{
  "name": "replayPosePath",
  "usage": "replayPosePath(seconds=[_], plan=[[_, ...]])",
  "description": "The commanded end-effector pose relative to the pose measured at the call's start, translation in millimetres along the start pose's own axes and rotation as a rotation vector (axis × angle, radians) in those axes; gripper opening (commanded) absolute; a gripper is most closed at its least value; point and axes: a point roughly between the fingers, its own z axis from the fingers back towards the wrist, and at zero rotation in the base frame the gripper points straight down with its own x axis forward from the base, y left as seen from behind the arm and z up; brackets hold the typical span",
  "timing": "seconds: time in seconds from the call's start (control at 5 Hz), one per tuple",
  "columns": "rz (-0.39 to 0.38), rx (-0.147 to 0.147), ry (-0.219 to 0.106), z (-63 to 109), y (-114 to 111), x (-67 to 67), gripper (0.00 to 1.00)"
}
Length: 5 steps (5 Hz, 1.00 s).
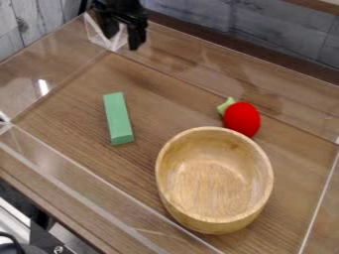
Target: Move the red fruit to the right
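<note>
The round, matte red fruit [243, 119] with its leafy top lies right of centre, just above the smooth, round wooden bowl [215, 181]. At upper left, the dark gripper [129, 48] has its jaws spread wide.

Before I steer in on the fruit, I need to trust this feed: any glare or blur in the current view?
Camera view: pale glare streaks on the clear plastic wall at left; the dark gripper at the top looks soft, its fingertips hard to make out.
</note>
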Motion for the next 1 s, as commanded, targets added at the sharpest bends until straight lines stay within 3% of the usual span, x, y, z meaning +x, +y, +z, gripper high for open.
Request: replayPosePath(seconds=[0.0,0.2,0.4,0.6,0.8], plan=[[-0.001,0.054,-0.053,18.3,19.5,8.5,1.0],[0.001,0.06,-0.039,20.1,20.3,-0.2,1.0],[-0.085,0.037,-0.045,28.3,2.7,-5.5,1.0],[-0.137,0.027,-0.062,35.2,-6.4,-1.3,1.0],[-0.094,0.039,-0.053,26.6,0.9,0.7,1.0]])
